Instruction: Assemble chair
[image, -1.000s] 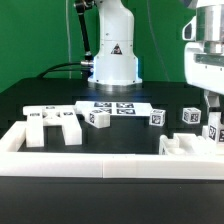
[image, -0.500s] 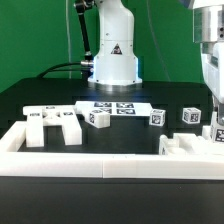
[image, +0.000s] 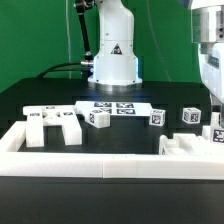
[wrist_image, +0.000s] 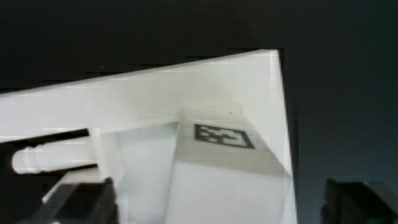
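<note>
The chair lies in loose white tagged parts. A large slotted piece (image: 50, 122) lies at the exterior view's left. Three small blocks (image: 97, 117), (image: 157, 116), (image: 190, 116) sit mid-table. Another white part (image: 188, 146) lies at the right by the rail, with a tagged piece (image: 215, 133) beside it. My gripper (image: 216, 122) hangs at the right edge over that tagged piece. In the wrist view a white part with a tag (wrist_image: 222, 135) and a round peg fills the space between my fingers (wrist_image: 80, 200). The gripper (wrist_image: 217, 205) is open, with a dark gap at the other finger.
The marker board (image: 112, 106) lies flat in front of the robot base (image: 112, 60). A long low white border rail (image: 110, 166) runs along the table's near side and up the exterior view's left.
Between one second and half a second ago my gripper turned in place over the right-hand part. Since then it has turned slightly more and is opening.
</note>
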